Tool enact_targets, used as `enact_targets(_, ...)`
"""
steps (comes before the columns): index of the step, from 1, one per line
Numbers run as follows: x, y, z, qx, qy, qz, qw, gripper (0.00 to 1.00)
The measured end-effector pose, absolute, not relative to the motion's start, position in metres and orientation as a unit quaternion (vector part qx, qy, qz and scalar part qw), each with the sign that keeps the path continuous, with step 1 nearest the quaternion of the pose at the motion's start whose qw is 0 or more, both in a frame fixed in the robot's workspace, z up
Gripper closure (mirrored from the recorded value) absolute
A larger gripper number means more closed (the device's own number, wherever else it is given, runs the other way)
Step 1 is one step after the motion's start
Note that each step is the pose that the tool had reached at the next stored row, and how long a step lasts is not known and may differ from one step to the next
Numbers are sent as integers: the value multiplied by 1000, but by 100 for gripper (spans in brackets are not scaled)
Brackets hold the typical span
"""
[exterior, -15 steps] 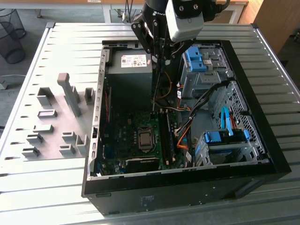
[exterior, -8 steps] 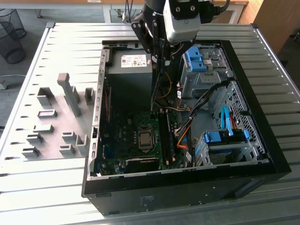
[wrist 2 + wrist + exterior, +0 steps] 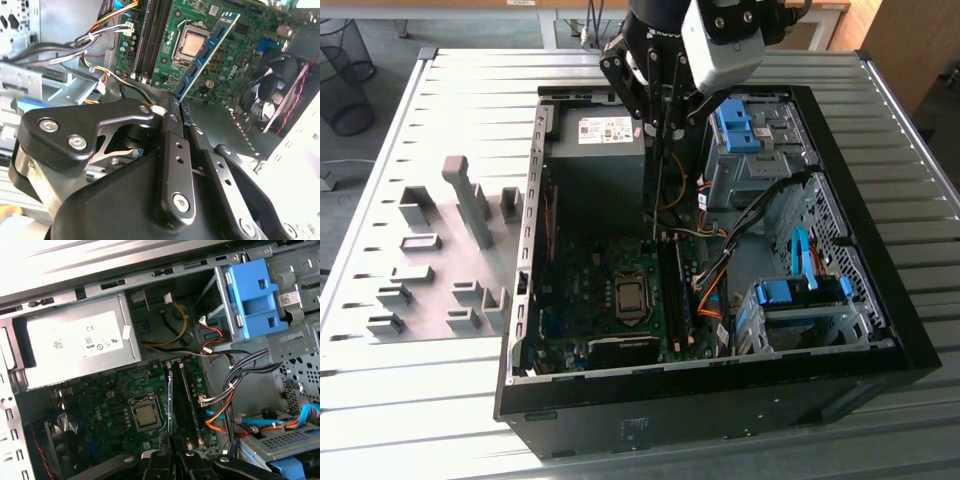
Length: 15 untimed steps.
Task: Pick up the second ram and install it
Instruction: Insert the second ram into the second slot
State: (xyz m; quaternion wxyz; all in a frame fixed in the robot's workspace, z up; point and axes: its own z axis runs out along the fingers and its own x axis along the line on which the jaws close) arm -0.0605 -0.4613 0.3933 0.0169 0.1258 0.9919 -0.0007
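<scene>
Second ram [image 3: 207, 50], blue stick with black chips, is pinched at one end between the closed fingers of the gripper [image 3: 176, 102] and hangs edge-down over the motherboard [image 3: 610, 290] inside the open computer case [image 3: 880, 330]. In the first wrist view it reads as a thin vertical line [image 3: 170, 400] above the memory slots [image 3: 186, 405], not seated. Around it: CPU socket [image 3: 145, 416] beside the slots, orange and grey cable bundle [image 3: 225, 405] on the slots' other side, power supply [image 3: 80, 347] along the case's far wall, blue drive brackets [image 3: 252, 300]. Case sits on a slatted bench [image 3: 440, 130]; grey fixture blocks [image 3: 470, 215] stand near the bench's edge at the exterior view's left.
</scene>
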Motion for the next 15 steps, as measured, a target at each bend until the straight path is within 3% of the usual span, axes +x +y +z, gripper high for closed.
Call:
enact_targets(7,-61,-461,390,63,998,0,17,87)
enact_targets(15,-55,-461,378,50,999,0,3,87)
